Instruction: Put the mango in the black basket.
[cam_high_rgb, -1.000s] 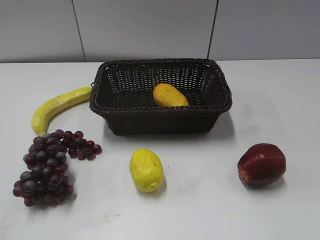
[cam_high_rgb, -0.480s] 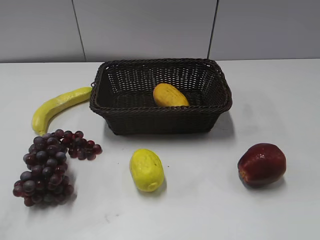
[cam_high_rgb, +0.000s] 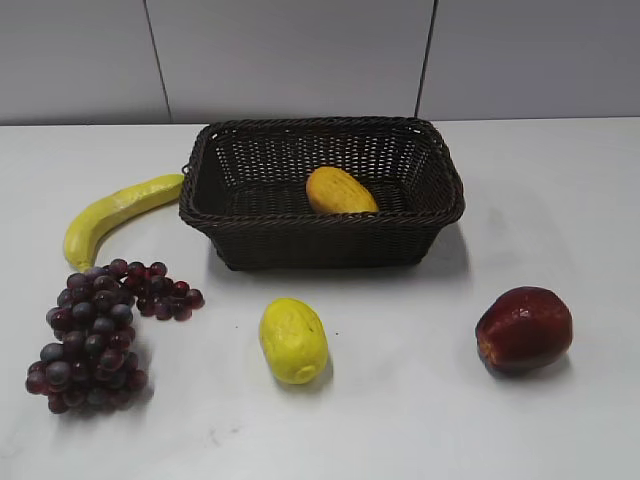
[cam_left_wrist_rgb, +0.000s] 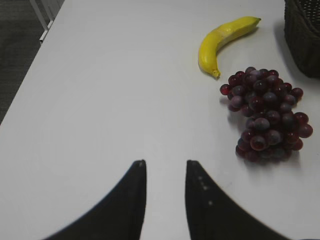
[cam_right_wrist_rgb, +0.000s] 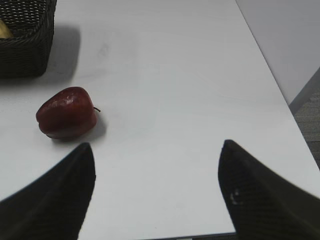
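The orange-yellow mango lies inside the black basket, right of its middle, at the back centre of the white table. A corner of the basket shows in the left wrist view and in the right wrist view, where a sliver of the mango shows at the left edge. My left gripper is open and empty above bare table, well left of the basket. My right gripper is wide open and empty near the table's front right. Neither gripper shows in the exterior view.
A banana lies left of the basket, with a bunch of dark grapes in front of it. A pale yellow ridged fruit sits front centre. A red apple sits front right, also in the right wrist view.
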